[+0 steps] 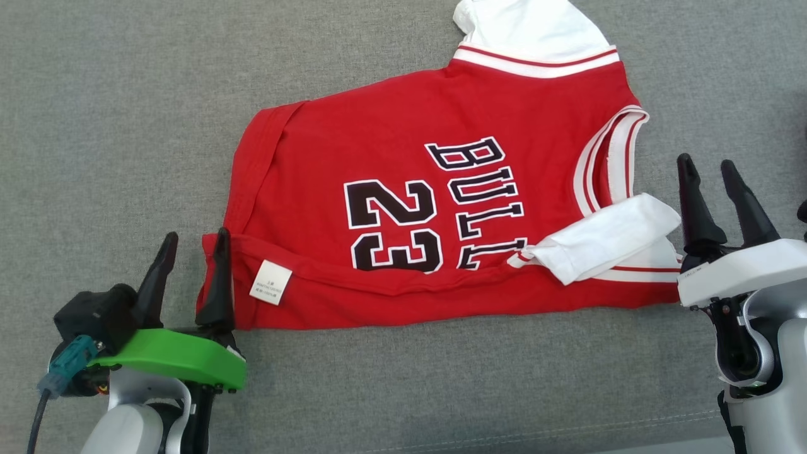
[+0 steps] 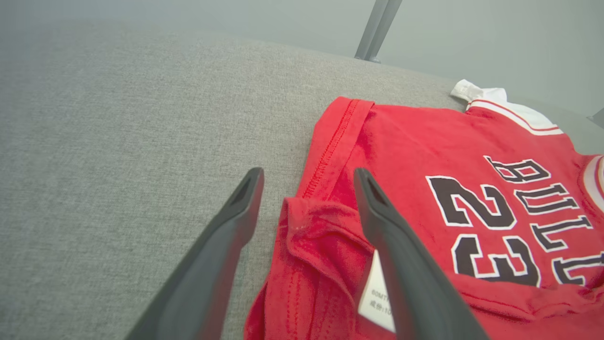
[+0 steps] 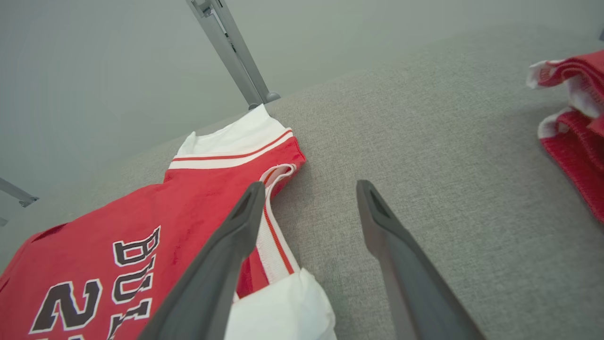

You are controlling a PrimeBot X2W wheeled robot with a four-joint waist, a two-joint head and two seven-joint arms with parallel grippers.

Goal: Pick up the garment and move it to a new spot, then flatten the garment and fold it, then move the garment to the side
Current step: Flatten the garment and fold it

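Note:
The garment [image 1: 403, 208] is a red jersey with white trim and black "BULLS 23" lettering, lying folded lengthwise on the grey fabric surface [image 1: 113, 126]. My left gripper [image 1: 193, 243] stands open at the jersey's lower left corner, one finger over the cloth near the white label [image 1: 271, 282], the other over bare surface. In the left wrist view the garment [image 2: 424, 189] lies under the right finger of the left gripper [image 2: 307, 175], whose jaws hold nothing. My right gripper [image 1: 709, 169] is open just right of the white sleeve [image 1: 605, 243]. In the right wrist view the right gripper [image 3: 309, 189] hangs above the garment's [image 3: 188, 203] armhole edge.
Another red and white piece of cloth [image 3: 573, 123] lies at the right edge of the right wrist view. Grey metal posts [image 3: 231, 52] rise behind the surface's far edge. A seam [image 1: 567, 432] runs along the surface's near edge.

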